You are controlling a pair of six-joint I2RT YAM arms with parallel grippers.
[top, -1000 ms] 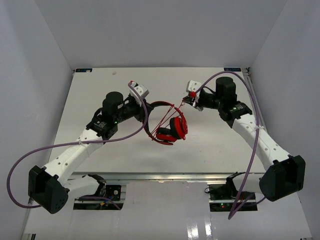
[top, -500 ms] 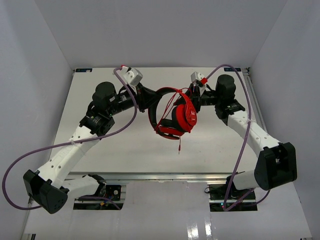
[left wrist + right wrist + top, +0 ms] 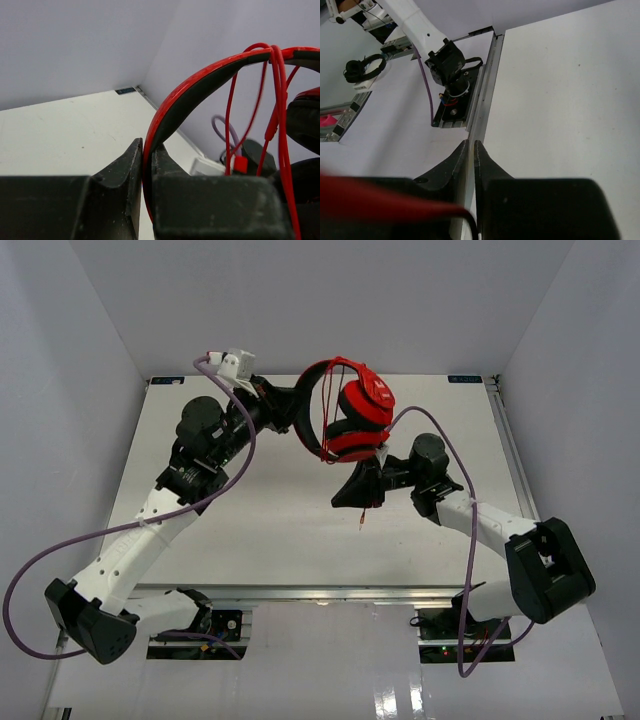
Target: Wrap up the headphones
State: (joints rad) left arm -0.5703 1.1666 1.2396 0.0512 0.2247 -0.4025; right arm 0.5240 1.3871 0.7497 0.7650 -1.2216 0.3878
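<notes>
Left fingers [image 3: 117, 180]: clamped tight on the headband [image 3: 200, 80], with its black-and-red arc squeezed edge-on between the two black pads.
Right fingers [image 3: 451, 162]: drawn in to a thin slit. The red cord [image 3: 380, 201] crosses as a blur at their root and bends into that slit, so it looks pinched there.
Headphones [image 3: 350, 420]: held up off the table [image 3: 250, 530], over its 12 o'clock end as seen from overhead.
Band: gripped on its 9 o'clock side by the left fingers, it arches over toward 3 o'clock.
Cups [image 3: 368, 400]: two round red cups sit close together on the 3 o'clock side of the band, one nearer 12 o'clock and the other just at its 6 o'clock.
Cord run: in the left wrist view, several thin red strands lie draped over the top of the band and hang down beside a cup. From overhead, a strand drops from the cups toward 6 o'clock to the right fingers.
Plug [image 3: 361, 526]: the cord's end dangles just at 6 o'clock of the right fingers. I cannot tell whether it touches the table.
Right arm [image 3: 470, 515]: comes in from 4 o'clock, with its fingers pointing toward 9 o'clock, at 6 o'clock of the headphones.
Purple cables [image 3: 245, 455]: one loops along each arm.
Off the table: the right wrist view shows a pair of black headphones [image 3: 364, 66] at its 10 o'clock.
</notes>
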